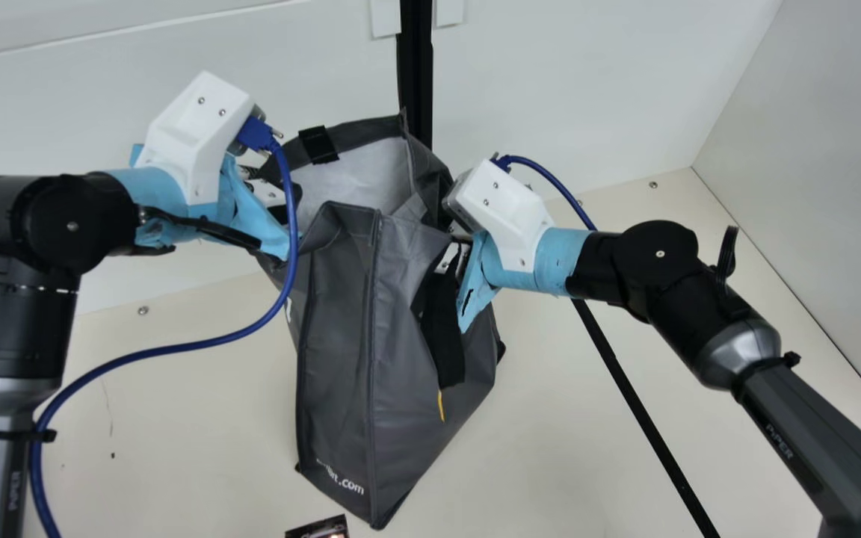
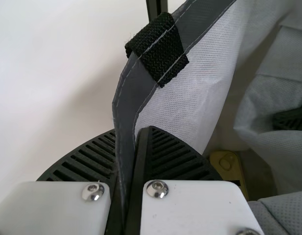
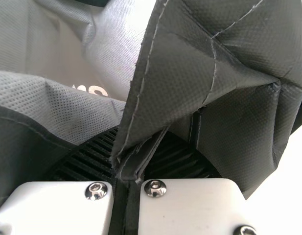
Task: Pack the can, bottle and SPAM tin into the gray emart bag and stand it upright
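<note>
Dimly, a yellowish object is showing inside the bag, left gripper pinching its rim, right gripper clenching a fold, main view cropping a dark item

I see white back wall | pale side wall, right | black post | cream desk, screws near far edge

Cream table | dark item, partly seen | black strip | gray bag, contact unclear

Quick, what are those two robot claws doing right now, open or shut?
Left gripper: closed on the rim of the gray bag.
Right gripper: closed on a folded part of that rim.
</note>
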Tool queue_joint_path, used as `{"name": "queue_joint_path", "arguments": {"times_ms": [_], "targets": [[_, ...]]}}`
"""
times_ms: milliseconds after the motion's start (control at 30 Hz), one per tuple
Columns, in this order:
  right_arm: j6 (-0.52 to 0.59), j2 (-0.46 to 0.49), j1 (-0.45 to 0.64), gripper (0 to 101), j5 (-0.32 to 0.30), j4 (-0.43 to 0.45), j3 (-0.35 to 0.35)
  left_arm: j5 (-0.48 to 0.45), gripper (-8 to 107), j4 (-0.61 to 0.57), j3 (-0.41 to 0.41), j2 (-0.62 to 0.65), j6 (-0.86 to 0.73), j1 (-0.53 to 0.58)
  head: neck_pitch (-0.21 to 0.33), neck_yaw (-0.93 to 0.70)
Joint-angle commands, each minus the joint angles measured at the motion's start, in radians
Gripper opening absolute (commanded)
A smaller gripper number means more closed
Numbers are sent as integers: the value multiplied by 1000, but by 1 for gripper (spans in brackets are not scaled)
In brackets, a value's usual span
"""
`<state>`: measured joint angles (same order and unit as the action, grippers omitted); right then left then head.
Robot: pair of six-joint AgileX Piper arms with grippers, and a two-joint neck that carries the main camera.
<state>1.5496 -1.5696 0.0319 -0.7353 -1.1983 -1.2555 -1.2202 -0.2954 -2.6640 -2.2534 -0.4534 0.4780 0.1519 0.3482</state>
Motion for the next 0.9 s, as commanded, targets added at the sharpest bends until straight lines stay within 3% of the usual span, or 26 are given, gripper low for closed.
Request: {"name": "queue_joint_path", "arguments": {"times_ms": [0, 467, 700, 733, 867], "targets": [[0, 0, 0, 0, 0, 0, 0, 0, -8, 0, 0, 0, 0, 0, 23, 1], [0, 0, 0, 0, 0, 2, 0, 0, -8, 0, 0, 0, 0, 0, 23, 1], [0, 0, 0, 0, 0, 2, 0, 0, 15, 0, 0, 0, 0, 0, 23, 1], [0, 0, 0, 0, 0, 2, 0, 46, 19, 1, 111, 64, -8, 7, 23, 1], [0, 0, 0, 0, 0, 2, 0, 68, 32, -9, 151, 96, -23, 7, 23, 1]]}}
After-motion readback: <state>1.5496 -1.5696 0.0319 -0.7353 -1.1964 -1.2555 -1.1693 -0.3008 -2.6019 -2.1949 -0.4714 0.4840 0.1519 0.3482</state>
